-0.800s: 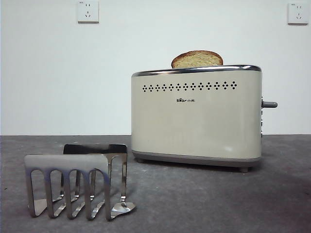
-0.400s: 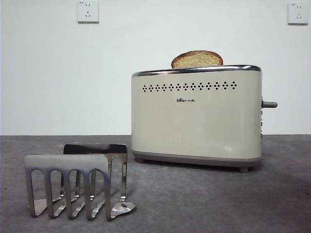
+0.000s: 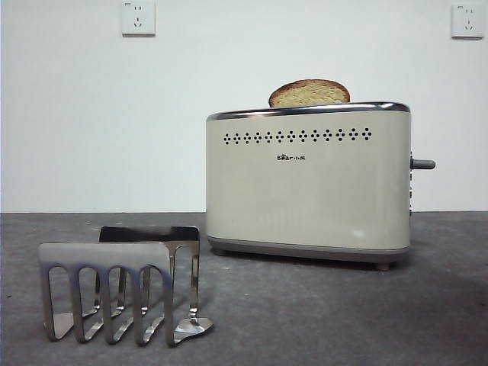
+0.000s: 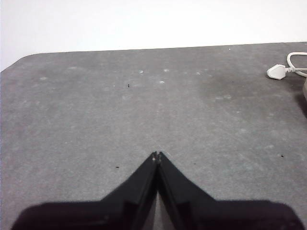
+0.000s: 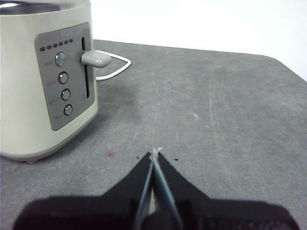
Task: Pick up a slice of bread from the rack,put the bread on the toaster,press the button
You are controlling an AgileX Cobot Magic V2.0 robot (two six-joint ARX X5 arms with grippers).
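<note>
Bread step looks done. The slice of bread (image 3: 309,93) sits in the toaster (image 3: 308,191), domed top & brown crust poking up above the chrome rim, about midway along the toaster's length. It stands high in the slot, so prob not pushed down yet. The rack (image 3: 122,286) is near the front of the table, well apart from the toaster, w/ no slice visible in its slots.

What's left, by my read: the press. The button (image 5: 96,59), a grey lever knob on the toaster's narrow end, sits near the top of its vertical slot in the right wrist view; the front view shows it sticking out sideways at the same end. That suggests it hasn't been pushed down.

Right gripper (image 5: 154,152): jaws together, holding nothing, hovering low over the grey table (image 5: 230,110) near the toaster's control end, lever ahead & off to one side. Four round knobs below the lever aren't the target. A white cord runs behind the toaster.

Left gripper (image 4: 157,155): jaws together too, nothing in them, over bare table, a white plug (image 4: 277,72) far off at the edge. It seems to be waiting.

Neither arm shows in the front view.
</note>
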